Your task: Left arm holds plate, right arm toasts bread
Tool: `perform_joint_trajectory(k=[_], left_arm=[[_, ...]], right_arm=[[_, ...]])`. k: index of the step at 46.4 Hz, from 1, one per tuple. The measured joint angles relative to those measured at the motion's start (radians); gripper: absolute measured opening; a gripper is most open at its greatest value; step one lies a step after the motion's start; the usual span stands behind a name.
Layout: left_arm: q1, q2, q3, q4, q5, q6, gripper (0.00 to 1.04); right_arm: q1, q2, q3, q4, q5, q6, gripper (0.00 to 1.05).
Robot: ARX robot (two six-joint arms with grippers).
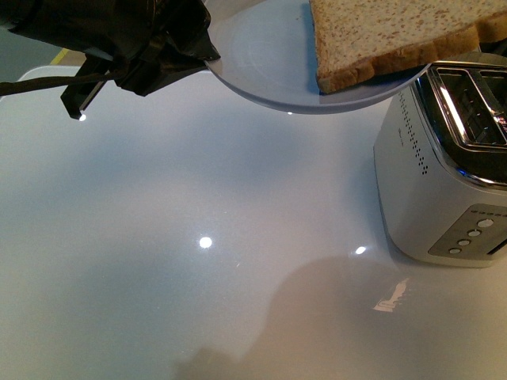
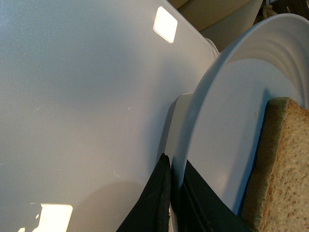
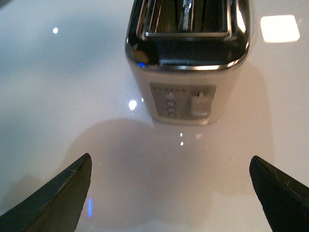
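Observation:
The pale grey-blue plate (image 1: pixel 261 63) hangs in the air at the top of the front view, above the table, its right part over the toaster (image 1: pixel 444 174). My left gripper (image 1: pixel 207 49) is shut on the plate's left rim. A slice of brown bread (image 1: pixel 396 32) lies on the plate's right half. In the left wrist view the black jaws pinch the plate (image 2: pixel 231 140) rim at my left gripper (image 2: pixel 176 181), and the bread (image 2: pixel 282 164) rests beside them. My right gripper (image 3: pixel 169 193) is open wide above the table, facing the toaster (image 3: pixel 186 63); it is out of the front view.
The silver toaster has two open slots on top and a button panel with a lever on its end face. The glossy white table (image 1: pixel 198 261) reflects ceiling lights. A small white reflection shows in front of the toaster.

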Motion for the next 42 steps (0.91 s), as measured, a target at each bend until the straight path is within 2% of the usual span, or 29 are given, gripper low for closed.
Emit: perform_joint_trajectory(k=[3,13,25,34,42], left_arm=[[0.001,0.0,0.0,0.0,-0.002,0.0,0.03],[0.001,-0.002,0.0,0.0,-0.002,0.0,0.03],[0.001,-0.002,0.0,0.0,-0.003,0.0,0.03],[0.001,-0.002,0.0,0.0,-0.003,0.0,0.03],[0.001,-0.002,0.0,0.0,-0.003,0.0,0.03]], right_arm=[[0.023,0.032,0.015,0.013,0.013,0.014,0.96],[0.085,0.259,0.152,0.204,0.026,0.12,0.96],[0.215,0.604,0.32,0.43,0.004,0.332,0.96],[0.221,0.83,0.396,0.553,-0.028,0.455,0.96],[0.244,0.969,0.449,0.637,-0.027,0.494,0.96]])
